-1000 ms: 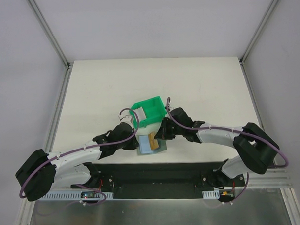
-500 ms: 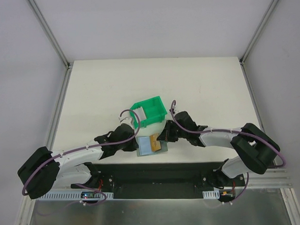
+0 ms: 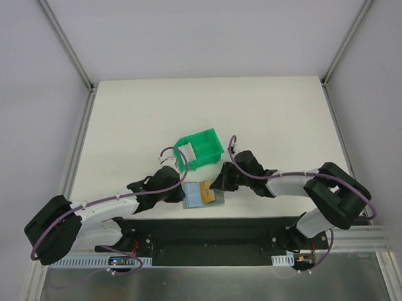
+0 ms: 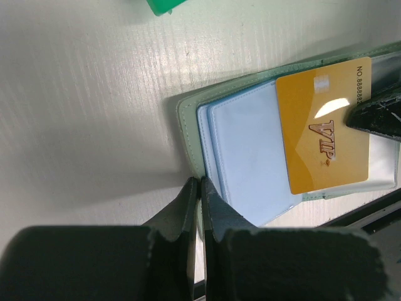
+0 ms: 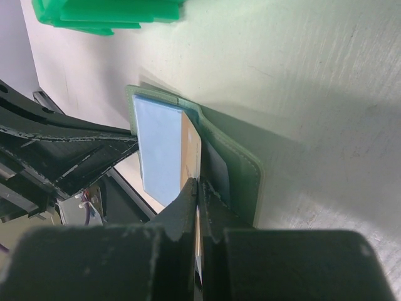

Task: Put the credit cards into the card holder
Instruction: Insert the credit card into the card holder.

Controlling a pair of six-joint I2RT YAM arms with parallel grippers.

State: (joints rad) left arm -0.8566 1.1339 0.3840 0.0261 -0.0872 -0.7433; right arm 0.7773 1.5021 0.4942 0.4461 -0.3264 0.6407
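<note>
The card holder [image 3: 195, 199] lies open near the table's front edge, grey-green outside [image 4: 188, 119] with pale blue inner leaves [image 4: 244, 157]. A tan-orange credit card [image 4: 322, 125] marked VIP lies across its right leaf, its lower end seemingly under a clear pocket. My left gripper [image 4: 200, 182] is shut on the holder's left edge. My right gripper [image 5: 199, 183] is shut on the orange card's edge [image 5: 190, 153], and one of its fingertips [image 4: 379, 116] shows at the card's right side. From above, both grippers [image 3: 183, 193] [image 3: 218, 184] flank the holder.
A bright green plastic bin [image 3: 199, 148] stands just behind the card holder, between the two wrists; its edge shows as the green bin [image 5: 106, 12] and the same bin [image 4: 163, 5] in the wrist views. The black base rail [image 3: 204, 233] runs just in front of the holder.
The right wrist has drawn in and down toward the holder, tipping the orange card down toward its right leaf. The left arm has barely moved.
</note>
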